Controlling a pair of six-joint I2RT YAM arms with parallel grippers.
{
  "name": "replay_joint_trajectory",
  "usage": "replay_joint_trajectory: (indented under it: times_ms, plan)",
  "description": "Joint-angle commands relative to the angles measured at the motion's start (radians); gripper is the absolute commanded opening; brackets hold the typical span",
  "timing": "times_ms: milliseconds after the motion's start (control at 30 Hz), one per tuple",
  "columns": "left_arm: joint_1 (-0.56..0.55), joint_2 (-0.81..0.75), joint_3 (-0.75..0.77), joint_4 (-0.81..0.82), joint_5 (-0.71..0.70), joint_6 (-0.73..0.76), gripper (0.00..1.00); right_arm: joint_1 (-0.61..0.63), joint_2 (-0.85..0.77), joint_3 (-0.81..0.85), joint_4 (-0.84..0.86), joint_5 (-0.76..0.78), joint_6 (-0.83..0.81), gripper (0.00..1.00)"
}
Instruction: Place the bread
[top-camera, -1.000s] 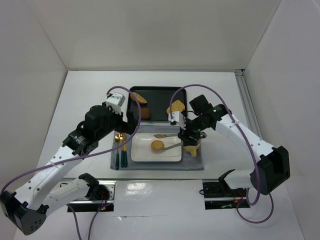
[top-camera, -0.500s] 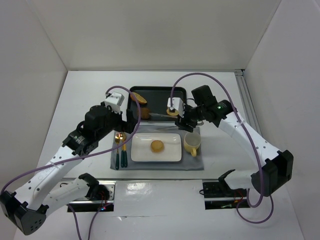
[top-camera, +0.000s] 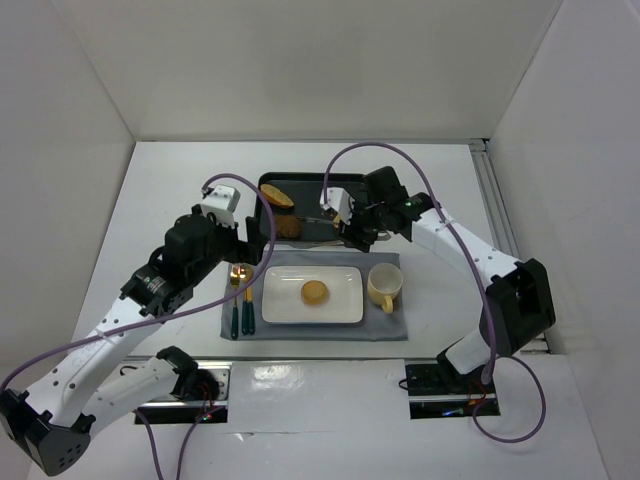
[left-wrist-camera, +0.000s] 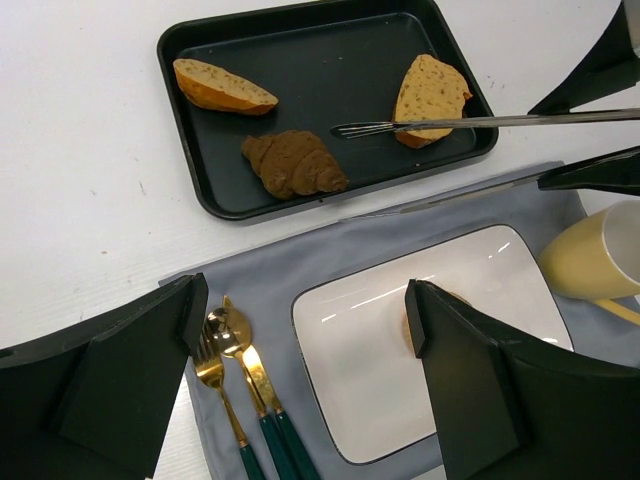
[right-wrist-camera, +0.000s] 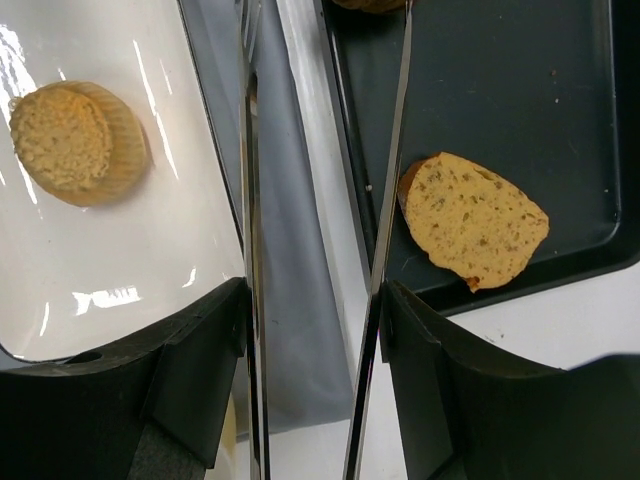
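My right hand (right-wrist-camera: 315, 330) is clamped on the tongs (right-wrist-camera: 385, 200), whose tips should pinch the brown croissant gently across its sides.

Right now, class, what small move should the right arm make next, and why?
Probably shift the tongs sideways so their blades straddle the brown croissant in the black tray. The right gripper holds them spread, with their tips near the croissant, and the white plate has room.
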Motion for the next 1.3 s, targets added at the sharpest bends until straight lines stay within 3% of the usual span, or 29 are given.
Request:
replay_joint_trajectory:
  times_ms: [0, 567, 700, 867, 1000, 1267]
  plan:
    - [0.004, -0.015, 0.0, 0.039, -0.015, -0.011, 1.0, 0.01, 0.006, 0.04, 0.085, -0.027, 0.006, 0.63]
    - [0.004, -0.015, 0.0, 0.039, -0.006, -0.011, 1.0, 0.01, 0.133, 0.1, 0.145, -0.036, 0.025, 0.63]
    - [0.004, -0.015, 0.0, 0.039, -0.006, -0.011, 1.0, 0.01, 0.156, 0.1, 0.145, -0.027, 0.034, 0.57]
    - [0.004, -0.015, 0.0, 0.039, 0.003, -0.011, 1.0, 0.01, 0.156, 0.091, 0.164, -0.016, 0.043, 0.31]
    - [0.004, -0.015, 0.0, 0.039, 0.003, -0.011, 1.0, 0.01, 0.118, 0.08, 0.164, -0.016, 0.043, 0.21]
    - [0.004, -0.015, 0.0, 0.039, 0.003, -0.011, 1.0, 0.01, -0.034, 0.037, 0.153, -0.035, 0.052, 0.16]
